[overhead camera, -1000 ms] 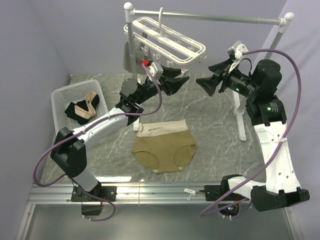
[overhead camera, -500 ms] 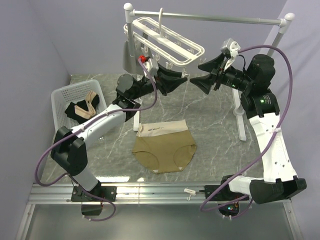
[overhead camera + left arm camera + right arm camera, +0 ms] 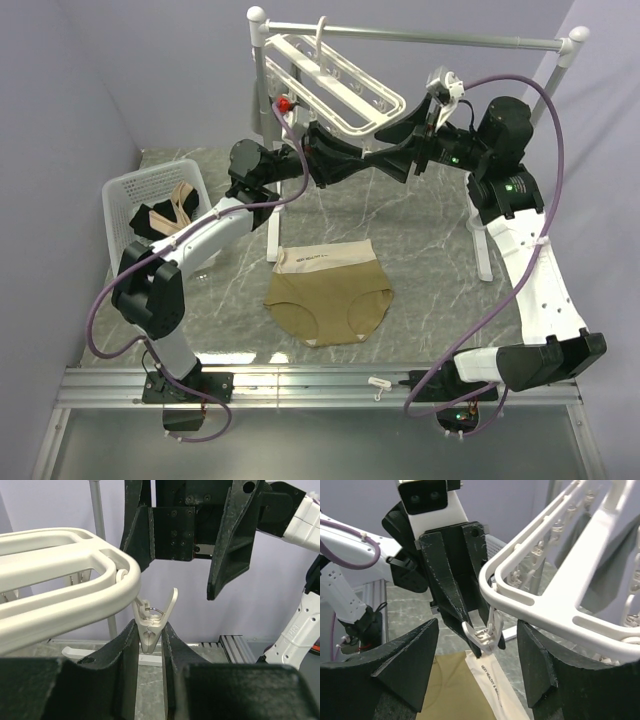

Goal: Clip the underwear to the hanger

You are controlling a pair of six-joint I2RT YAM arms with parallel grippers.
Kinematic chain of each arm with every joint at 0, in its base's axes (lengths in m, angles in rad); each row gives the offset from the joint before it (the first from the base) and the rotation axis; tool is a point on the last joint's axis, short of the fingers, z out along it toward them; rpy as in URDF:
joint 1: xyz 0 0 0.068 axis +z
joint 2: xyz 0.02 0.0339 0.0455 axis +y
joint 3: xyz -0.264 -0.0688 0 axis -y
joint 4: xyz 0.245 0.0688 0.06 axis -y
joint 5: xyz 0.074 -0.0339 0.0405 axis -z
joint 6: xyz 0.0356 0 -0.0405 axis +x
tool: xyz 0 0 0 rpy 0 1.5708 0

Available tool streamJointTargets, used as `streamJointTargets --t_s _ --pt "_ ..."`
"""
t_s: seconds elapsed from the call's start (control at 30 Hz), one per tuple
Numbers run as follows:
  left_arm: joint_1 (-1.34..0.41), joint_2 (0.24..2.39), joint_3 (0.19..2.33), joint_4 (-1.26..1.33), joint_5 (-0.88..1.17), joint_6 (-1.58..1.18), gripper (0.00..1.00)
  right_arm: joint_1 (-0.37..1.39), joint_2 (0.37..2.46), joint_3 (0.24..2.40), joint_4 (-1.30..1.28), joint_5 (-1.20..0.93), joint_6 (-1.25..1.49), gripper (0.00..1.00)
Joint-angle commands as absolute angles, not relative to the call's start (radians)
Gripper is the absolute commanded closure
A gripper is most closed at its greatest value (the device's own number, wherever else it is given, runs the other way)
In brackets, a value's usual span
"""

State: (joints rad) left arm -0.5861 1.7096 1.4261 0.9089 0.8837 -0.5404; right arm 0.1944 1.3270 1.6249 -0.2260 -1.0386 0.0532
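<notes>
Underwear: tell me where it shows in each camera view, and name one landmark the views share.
Top view: the underwear lies flat on the table, just below centre.
Left wrist view: not in it.
Right wrist view: bottom centre, tan cloth with a pale waistband.
Shared landmark: the white hanger, seen in all three.

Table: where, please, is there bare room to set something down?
Bare marble lies between the underwear and the stand's leg, and along the near edge. Crowded: beneath the hanger, where left gripper and right gripper meet, and the basket side under the left arm.
</notes>
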Motion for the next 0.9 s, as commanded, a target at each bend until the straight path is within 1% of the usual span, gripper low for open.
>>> streamJointTargets --t_s 0.0,0.2,0.3,0.6,0.67,0.7,0.73,0.77,0.8,0.87 --pt "-0.588 1.709 1.473 0.971 0.956 -0.586 1.00 0.224 1.327 1.631 -0.144 -1.036 0.086 0.30" --pt "-0.589 1.715 1.468 1.005 0.976 -0.618 0.99 0.248 1.338 1.625 -0.170 -1.022 0.061 0.32" --pt "-0.589 1.718 1.467 1.011 0.986 -0.626 1.00 0.250 1.338 1.617 -0.152 -1.014 0.075 0.35" --pt "-0.589 1.727 1.479 1.005 1.000 -0.655 0.99 0.262 1.342 1.612 -0.153 -1.020 0.072 0.52" --pt "-0.586 1.733 1.486 0.996 1.000 -0.664 0.98 0.264 1.344 1.615 -0.166 -1.020 0.061 0.61" --pt "-0.587 1.735 1.493 0.999 1.006 -0.670 0.94 0.265 1.344 1.615 -0.169 -1.019 0.060 0.65" --pt "-0.586 1.738 1.494 1.000 1.008 -0.670 0.91 0.265 1.344 1.614 -0.172 -1.017 0.055 0.77" --pt "-0.586 1.733 1.494 0.986 1.003 -0.667 0.88 0.265 1.342 1.617 -0.173 -1.014 0.057 0.83" --pt "-0.586 1.730 1.496 0.979 0.997 -0.660 0.81 0.264 1.341 1.615 -0.170 -1.008 0.058 0.93" --pt "-0.586 1.726 1.494 0.959 0.996 -0.650 0.73 0.264 1.338 1.611 -0.169 -1.000 0.061 1.00"
